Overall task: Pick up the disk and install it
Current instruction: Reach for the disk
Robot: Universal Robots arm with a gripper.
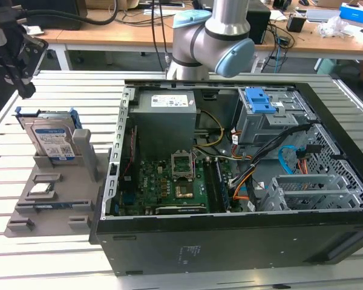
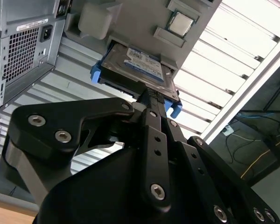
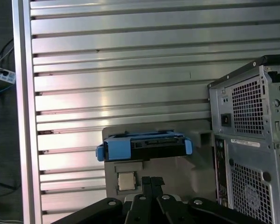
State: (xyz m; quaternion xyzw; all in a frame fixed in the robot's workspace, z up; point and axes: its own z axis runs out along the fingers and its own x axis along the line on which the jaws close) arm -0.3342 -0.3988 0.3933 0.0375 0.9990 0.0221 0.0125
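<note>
The end effector [image 1: 26, 90] hung clenched, holding nothing, near the disk [image 1: 53, 142] standing upright in a grey holder [image 1: 60, 199].

This is a robotics lab set up for computer assembly work. A worktable of long ribbed aluminium slats [image 1: 54, 266] carries an open black tower computer case [image 1: 230, 248] lying on its side, its green motherboard [image 1: 163, 187] and bundled coloured wiring [image 1: 254, 175] exposed. Beside it, a grey moulded parts fixture [image 1: 54, 208] holds a flat silver-grey disk [image 1: 51, 139] in a blue plastic carrier frame. A silver industrial robot arm with pale blue joint caps [image 1: 215, 36] rises behind the case. Further back stand wooden desks [image 1: 109, 36] strewn with black cables [image 1: 103, 15], and loose leads [image 3: 0, 77] trail over the dark floor beside the table.
</note>
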